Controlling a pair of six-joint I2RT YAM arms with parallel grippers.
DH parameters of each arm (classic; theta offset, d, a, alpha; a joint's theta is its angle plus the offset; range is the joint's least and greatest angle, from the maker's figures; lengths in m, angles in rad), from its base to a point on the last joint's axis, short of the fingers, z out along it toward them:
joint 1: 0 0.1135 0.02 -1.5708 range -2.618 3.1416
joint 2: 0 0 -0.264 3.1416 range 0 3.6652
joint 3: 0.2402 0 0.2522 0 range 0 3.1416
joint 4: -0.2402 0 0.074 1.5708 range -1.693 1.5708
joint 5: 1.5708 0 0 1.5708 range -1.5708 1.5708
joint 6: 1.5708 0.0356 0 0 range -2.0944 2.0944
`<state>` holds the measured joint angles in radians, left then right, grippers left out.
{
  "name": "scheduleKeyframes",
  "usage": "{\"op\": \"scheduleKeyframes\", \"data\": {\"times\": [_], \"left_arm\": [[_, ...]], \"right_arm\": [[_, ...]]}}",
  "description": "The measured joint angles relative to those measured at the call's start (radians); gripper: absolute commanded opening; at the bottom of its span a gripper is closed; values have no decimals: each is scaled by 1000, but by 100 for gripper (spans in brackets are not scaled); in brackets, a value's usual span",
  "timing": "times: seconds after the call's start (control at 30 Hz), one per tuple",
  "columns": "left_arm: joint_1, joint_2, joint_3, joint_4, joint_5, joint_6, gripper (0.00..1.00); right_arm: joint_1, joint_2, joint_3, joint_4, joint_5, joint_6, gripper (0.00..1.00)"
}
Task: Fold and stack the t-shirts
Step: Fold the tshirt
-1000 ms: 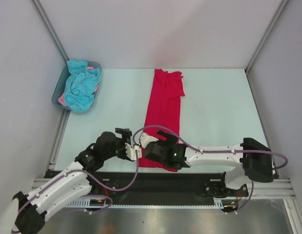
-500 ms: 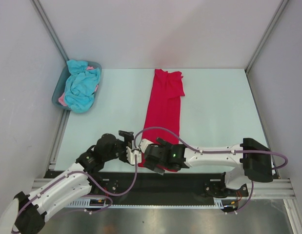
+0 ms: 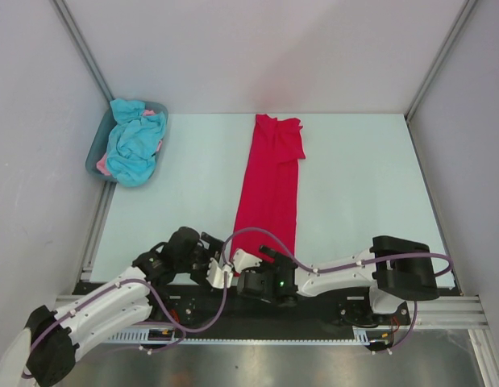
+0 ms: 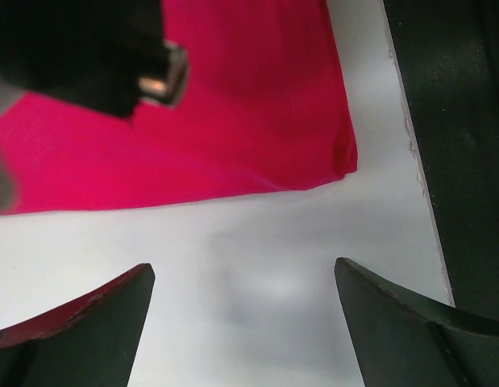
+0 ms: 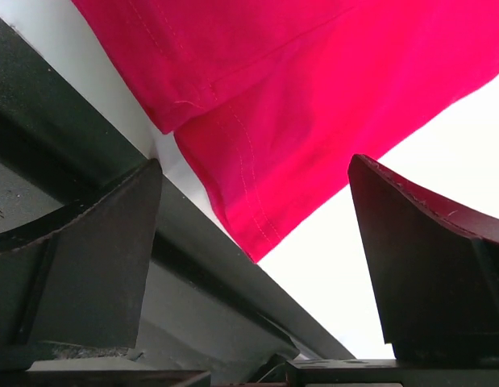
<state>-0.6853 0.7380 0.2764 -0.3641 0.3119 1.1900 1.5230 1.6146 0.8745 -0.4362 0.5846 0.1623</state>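
Pulled back to the near hem of the red shirt (image 3: 269, 189), left end effector (image 4: 241, 274) and right end effector (image 5: 257, 210) gape wide, empty; each should pinch a hem corner evenly.

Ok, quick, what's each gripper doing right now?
Left gripper: open, empty.
Right gripper: open, empty, over the red t-shirt's near edge.

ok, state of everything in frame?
red t-shirt: folded into a long strip, flat on the table
turquoise t-shirt: crumpled in the tub
pink t-shirt: crumpled, mostly hidden under it
tub: holds both
left hand: open, empty
right hand: open, empty, red t-shirt's corner between its jaws
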Motion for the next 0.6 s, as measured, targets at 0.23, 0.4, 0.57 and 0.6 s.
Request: {"op": "scheduleKeyframes", "data": {"times": [0.23, 0.4, 0.57, 0.6], "left_arm": [[0, -16, 0, -14, 15, 27, 100], [0, -27, 0, -35, 18, 35, 100], [0, -23, 0, -35, 23, 34, 100], [0, -22, 0, -35, 23, 34, 100]], "right_arm": [[23, 2, -11, 16, 56, 7, 100], [34, 2, -15, 20, 77, 3, 100], [34, 2, -14, 15, 77, 2, 100], [34, 2, -12, 11, 77, 2, 100]]}}
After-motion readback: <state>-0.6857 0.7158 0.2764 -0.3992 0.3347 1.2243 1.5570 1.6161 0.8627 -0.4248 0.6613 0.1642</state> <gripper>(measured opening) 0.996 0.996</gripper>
